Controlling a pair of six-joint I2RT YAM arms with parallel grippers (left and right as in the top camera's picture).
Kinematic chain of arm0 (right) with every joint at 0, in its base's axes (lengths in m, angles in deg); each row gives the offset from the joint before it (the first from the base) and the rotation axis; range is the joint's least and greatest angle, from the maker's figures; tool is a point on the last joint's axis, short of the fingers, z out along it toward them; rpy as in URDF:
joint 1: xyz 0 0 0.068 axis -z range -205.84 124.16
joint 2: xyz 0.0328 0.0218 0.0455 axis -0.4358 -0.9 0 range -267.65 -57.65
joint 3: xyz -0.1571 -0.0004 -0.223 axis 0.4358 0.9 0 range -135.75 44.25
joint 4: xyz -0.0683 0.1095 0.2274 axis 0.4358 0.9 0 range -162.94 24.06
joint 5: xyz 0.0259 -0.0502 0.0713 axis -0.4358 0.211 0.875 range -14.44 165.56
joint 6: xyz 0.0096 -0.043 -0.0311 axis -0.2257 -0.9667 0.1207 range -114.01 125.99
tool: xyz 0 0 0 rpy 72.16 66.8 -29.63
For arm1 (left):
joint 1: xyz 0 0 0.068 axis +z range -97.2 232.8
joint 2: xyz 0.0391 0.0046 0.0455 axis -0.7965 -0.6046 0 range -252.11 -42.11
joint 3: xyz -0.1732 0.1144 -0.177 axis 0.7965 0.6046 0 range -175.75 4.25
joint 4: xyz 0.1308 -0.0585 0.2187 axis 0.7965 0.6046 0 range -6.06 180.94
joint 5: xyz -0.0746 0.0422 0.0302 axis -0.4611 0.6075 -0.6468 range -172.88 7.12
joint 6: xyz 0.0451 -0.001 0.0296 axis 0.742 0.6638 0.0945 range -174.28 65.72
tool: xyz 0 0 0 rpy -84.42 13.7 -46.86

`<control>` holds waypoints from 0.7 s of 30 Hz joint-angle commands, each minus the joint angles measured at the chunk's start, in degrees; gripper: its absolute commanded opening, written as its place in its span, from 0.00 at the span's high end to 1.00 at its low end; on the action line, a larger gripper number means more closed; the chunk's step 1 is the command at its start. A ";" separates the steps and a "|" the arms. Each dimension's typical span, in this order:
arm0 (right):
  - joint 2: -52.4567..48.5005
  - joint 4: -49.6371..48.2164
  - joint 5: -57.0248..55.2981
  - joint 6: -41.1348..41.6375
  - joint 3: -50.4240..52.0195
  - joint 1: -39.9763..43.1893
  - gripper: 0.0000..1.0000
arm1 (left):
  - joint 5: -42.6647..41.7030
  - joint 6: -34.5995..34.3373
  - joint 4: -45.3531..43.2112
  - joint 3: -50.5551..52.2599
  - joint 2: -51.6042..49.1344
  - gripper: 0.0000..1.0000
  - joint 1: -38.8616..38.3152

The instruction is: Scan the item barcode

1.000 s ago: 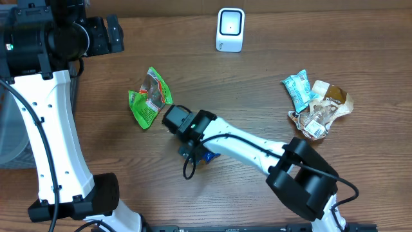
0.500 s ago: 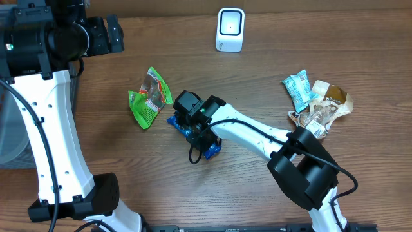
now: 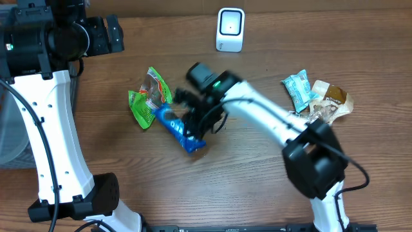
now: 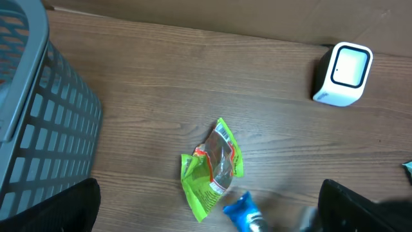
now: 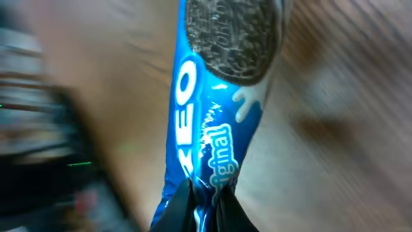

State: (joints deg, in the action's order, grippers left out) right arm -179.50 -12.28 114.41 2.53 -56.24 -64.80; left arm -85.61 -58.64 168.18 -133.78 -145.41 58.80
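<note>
I read white letters "EO" on the blue cookie packet (image 5: 212,129), "iginal" just beneath, nothing else legible to me

Looks like a robotics lab dressed as a shop checkout: wood-grain table (image 3: 161,193), white barcode scanner (image 3: 230,29) at twelve o'clock, grey plastic basket (image 4: 38,129) at nine o'clock, loose snack packets (image 3: 325,106) at three o'clock.

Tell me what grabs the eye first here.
A blue Oreo pack, pinched at one end by the right tool, shows blurred at mid-table. The white scanner stands at the far edge, and a green wrapper lies right beside the pack.
</note>
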 commanded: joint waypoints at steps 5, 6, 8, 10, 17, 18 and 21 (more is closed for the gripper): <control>0.33 6.47 47.10 0.26 -1.49 14.43 0.97 | 0.17 -0.59 -0.09 -0.17 -0.46 0.00 -0.02; 0.33 8.11 49.81 0.26 -1.49 16.09 0.96 | 0.17 -0.57 -0.09 -0.17 -0.46 0.00 -0.02; 0.33 10.60 51.10 2.16 -1.49 18.75 0.97 | 0.17 -0.57 -0.09 -0.17 -0.46 0.00 -0.02; 0.33 12.87 51.10 3.82 -1.49 20.76 0.96 | 0.17 -0.57 -0.09 -0.17 -0.46 0.00 -0.02; 0.33 18.67 51.10 3.93 -1.49 24.76 0.96 | 0.17 -0.57 -0.09 -0.17 -0.46 0.00 -0.02; 0.33 19.17 51.10 3.93 -1.49 24.87 0.96 | 0.17 -0.59 -0.09 -0.17 -0.46 0.00 -0.02; 0.33 19.50 50.69 3.78 -1.49 24.87 0.96 | 0.17 -0.57 -0.09 -0.17 -0.46 0.00 -0.02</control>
State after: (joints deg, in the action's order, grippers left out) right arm -179.50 7.26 162.39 6.46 -56.26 -40.08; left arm -85.61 -58.64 168.16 -133.78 -145.41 58.80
